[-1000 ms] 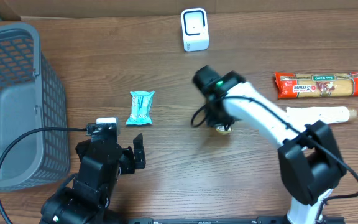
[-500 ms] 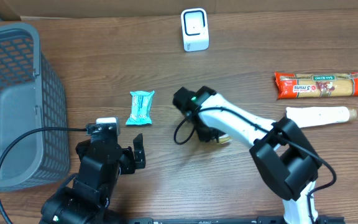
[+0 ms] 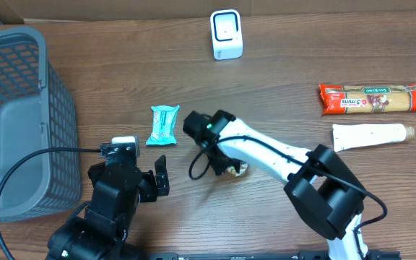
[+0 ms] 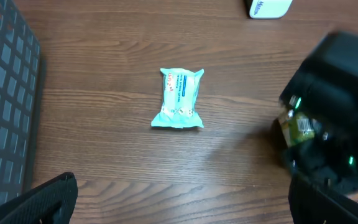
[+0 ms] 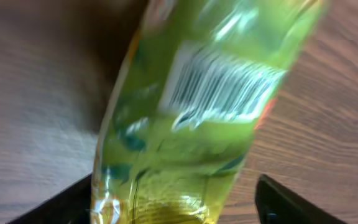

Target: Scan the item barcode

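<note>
A green and yellow packet (image 5: 197, 124) fills the right wrist view, its barcode (image 5: 219, 87) facing the camera, blurred. It stands between the fingers of my right gripper (image 5: 179, 202), which is open; the packet lies against the left finger (image 5: 67, 202) and a gap shows beside the right finger (image 5: 291, 199). From overhead the packet (image 3: 238, 171) peeks out under the right gripper (image 3: 226, 167) at mid-table. The white scanner (image 3: 226, 34) stands at the far edge. My left gripper (image 3: 159, 184) is open over bare wood (image 4: 188, 202).
A teal packet (image 3: 164, 124) lies left of the right arm. A grey basket (image 3: 20, 123) stands at the left. A red pasta pack (image 3: 374, 98) and a white tube (image 3: 370, 134) lie at the right.
The right arm has swung left across the table with the green packet, and its jaws have gone from shut to wide. The left arm has not moved.
</note>
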You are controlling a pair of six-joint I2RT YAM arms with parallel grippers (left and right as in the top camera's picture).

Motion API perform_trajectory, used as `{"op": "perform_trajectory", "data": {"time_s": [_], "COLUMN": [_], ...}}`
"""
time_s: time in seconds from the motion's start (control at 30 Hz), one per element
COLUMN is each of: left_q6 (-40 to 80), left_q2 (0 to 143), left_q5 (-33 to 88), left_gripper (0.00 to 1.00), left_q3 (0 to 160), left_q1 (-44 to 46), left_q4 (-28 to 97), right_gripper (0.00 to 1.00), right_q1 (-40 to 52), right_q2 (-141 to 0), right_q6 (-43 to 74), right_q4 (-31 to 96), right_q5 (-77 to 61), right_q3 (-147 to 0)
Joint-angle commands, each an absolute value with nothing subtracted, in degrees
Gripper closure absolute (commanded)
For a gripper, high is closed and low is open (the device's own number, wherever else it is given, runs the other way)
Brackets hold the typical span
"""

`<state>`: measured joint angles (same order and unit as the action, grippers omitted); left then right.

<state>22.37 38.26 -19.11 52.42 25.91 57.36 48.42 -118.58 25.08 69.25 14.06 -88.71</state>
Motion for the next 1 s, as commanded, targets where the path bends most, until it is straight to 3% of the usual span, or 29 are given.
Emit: {"op": "perform_trajectory", "data": {"time_s": [0.0,0.13,0.3,0.63,0.8,0.97], "left_q6": [23.2,23.2,23.2,23.2,23.2,23.2], "left_q2": [38.1,38.1,38.1,38.1,38.1,38.1], "left_q5": [-19.9,-19.9,-19.9,-19.9,-19.9,-19.9], "left_gripper": [0.00,0.00,0.00,0.00,0.00,0.00], "left_q3": [52.1,52.1,52.1,52.1,52.1,52.1], "left_q1": [26.3,26.3,26.3,26.3,26.3,26.3], "left_q4": [57.1,57.2,57.1,57.1,57.2,57.1], "right_gripper": [0.14,0.00,0.00,0.00,0.13,0.51], "right_q1": [44.3,38.9,32.1,31.7,31.7,31.7], "right_q2": [-114.7,-111.0,-110.8,-110.8,-110.8,-110.8], "right_q6": [28.1,24.6,15.9,16.3,17.2,18.3], "right_q4": [69.4,69.4,70.2,61.8,55.6,53.4], "right_q5": [12.1,3.7,-15.5,-22.2,-26.6,-26.7], "right_q3": [-94.0,-94.9,-92.9,-79.2,-74.6,-73.8]}}
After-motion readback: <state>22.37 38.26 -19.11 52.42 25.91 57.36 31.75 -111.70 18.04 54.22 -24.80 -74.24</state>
